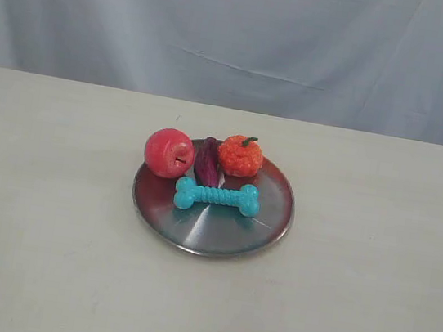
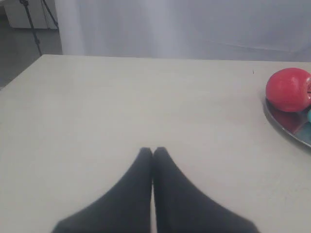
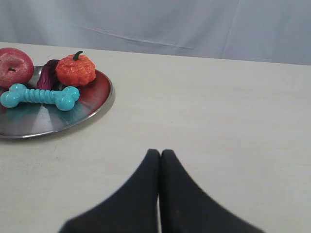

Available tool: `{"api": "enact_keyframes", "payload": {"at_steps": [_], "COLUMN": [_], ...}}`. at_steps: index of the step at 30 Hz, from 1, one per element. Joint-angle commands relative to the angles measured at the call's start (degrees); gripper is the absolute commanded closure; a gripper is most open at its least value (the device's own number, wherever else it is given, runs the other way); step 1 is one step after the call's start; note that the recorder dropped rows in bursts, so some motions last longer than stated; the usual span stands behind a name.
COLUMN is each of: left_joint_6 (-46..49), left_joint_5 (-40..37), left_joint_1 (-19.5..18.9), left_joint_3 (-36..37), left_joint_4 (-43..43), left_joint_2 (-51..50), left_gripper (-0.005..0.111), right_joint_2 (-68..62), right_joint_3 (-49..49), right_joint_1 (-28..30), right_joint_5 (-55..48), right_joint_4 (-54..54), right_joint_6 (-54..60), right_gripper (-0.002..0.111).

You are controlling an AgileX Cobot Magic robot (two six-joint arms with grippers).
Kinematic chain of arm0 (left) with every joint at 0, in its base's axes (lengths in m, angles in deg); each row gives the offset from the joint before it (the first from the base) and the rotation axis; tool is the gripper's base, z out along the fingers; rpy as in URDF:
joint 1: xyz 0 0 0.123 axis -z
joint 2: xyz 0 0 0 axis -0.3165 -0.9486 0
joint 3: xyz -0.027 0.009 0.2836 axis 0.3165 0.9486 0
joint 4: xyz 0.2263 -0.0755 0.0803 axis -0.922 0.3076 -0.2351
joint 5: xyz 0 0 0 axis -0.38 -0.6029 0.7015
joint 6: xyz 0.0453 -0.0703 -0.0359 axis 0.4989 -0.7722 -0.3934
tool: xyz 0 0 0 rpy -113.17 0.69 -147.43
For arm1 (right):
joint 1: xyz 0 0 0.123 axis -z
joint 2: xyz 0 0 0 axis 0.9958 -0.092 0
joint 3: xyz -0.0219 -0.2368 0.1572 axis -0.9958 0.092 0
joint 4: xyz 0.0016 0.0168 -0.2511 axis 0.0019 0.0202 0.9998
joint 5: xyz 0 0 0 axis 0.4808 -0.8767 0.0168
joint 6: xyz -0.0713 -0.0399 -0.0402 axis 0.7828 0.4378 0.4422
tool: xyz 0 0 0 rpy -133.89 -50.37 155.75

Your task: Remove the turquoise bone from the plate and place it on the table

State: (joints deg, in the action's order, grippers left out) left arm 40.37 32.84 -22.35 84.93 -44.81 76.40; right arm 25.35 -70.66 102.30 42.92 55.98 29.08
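Nothing's begun here, by the look of it. The turquoise bone (image 1: 217, 197) lies flat on the plate (image 1: 203, 238), just below centre frame in the exterior view, in front of a red apple (image 1: 169, 152), a purple piece (image 1: 207, 162) and an orange pumpkin (image 1: 240, 155). The left gripper (image 2: 153, 150) and the right gripper (image 3: 160, 153) each hover over bare table (image 1: 44, 257), jaws pressed together, holding nothing. The whole job is ahead: reach, grasp, lift, set down. No brands or writing anywhere.
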Motion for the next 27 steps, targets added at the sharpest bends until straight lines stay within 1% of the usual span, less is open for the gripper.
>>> {"api": "enact_keyframes", "payload": {"at_steps": [1,13,17,23,27], "left_joint_6": [-0.2,-0.2,-0.2,-0.2,-0.2], "left_joint_5": [0.3,0.3,0.3,0.3,0.3], "left_joint_1": [0.4,0.4,0.4,0.4,0.4], "left_joint_3": [0.1,0.1,0.1,0.1,0.1], "left_joint_4": [0.1,0.1,0.1,0.1,0.1], "left_joint_2": [0.1,0.1,0.1,0.1,0.1], "left_gripper": [0.107,0.107,0.107,0.107,0.107], "right_joint_2": [0.3,0.3,0.3,0.3,0.3], "right_joint_3": [0.2,0.2,0.2,0.2,0.2], "right_joint_1": [0.2,0.2,0.2,0.2,0.2], "right_joint_5": [0.3,1.5,6.7,19.8,26.6], "right_joint_4": [0.0,0.5,0.5,0.5,0.5], "right_joint_6": [-0.2,-0.1,-0.1,-0.1,-0.1], "right_gripper": [0.108,0.108,0.108,0.108,0.108]}}
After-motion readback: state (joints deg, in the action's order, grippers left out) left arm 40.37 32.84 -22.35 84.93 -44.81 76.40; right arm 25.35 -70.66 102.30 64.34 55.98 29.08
